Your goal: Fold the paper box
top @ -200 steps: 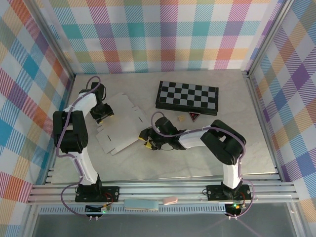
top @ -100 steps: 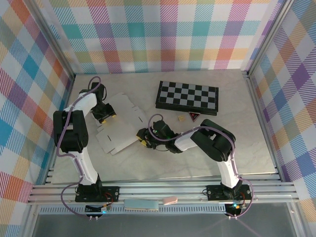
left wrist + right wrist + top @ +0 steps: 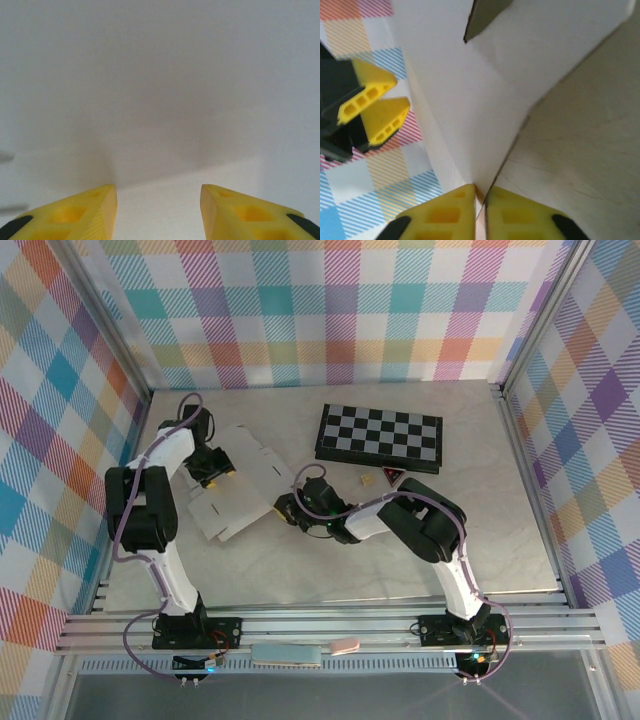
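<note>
Moved since a second ago: left gripper [image 3: 212, 470] barely. It sits left of the chessboard [image 3: 380, 435], jaws half-spread, tips down on the paper box [image 3: 245, 465], likely pinning its left panel. Box lies left of and nearer than the chessboard, right panel now tipped up off the table [image 3: 480, 530]. Then-open right gripper [image 3: 287, 510] has slid left and now pinches that edge, presumably to raise the fold.

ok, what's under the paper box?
The right gripper pinches one edge of the paper box, holding it raised; beside that edge is bare beige table. Under the rest of the sheet cannot be seen.
</note>
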